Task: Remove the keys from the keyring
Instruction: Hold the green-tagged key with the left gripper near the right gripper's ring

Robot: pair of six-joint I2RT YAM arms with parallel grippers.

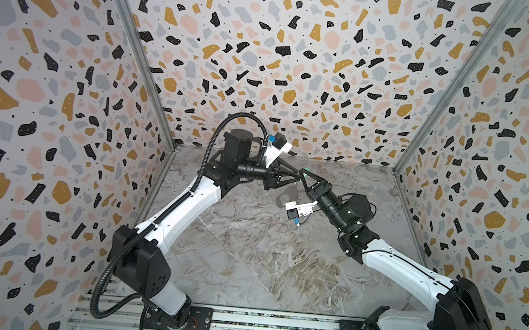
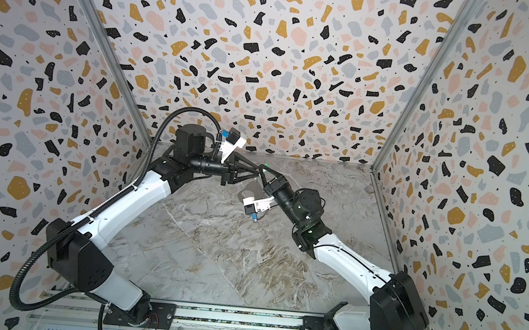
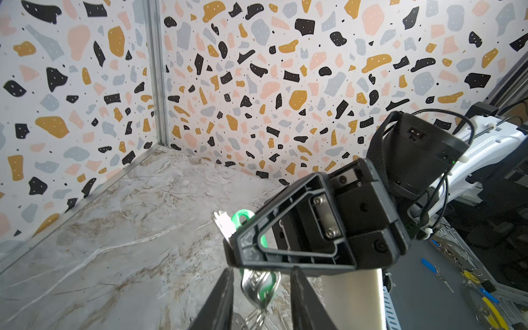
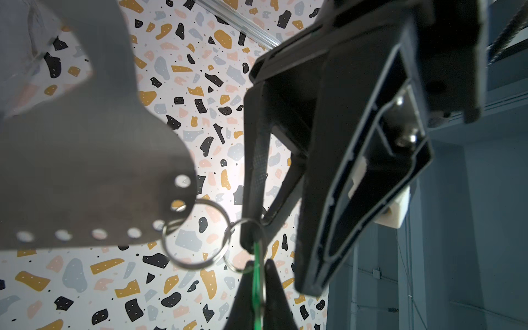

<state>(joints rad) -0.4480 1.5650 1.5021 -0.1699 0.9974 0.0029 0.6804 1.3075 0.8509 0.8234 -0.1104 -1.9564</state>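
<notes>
Lab robot cell; terrazzo-print walls [image 1: 47, 82]; marble-look tabletop [image 1: 246, 264]; aluminium mounting rail [image 1: 273, 322]; two arms [image 1: 185, 204] bolted on.

Both top views are bright, evenly lit and sharp, though the terrazzo-speckled white walls [image 1: 30, 81] bow at the edges. In the right wrist view the flat grey metal plate [image 4: 85, 157] beside the right tool [image 4: 258, 265] is backlit, dark and blurred; glare blooms behind the thin silver metal rings [image 4: 165, 243] at that tool's tip.
</notes>
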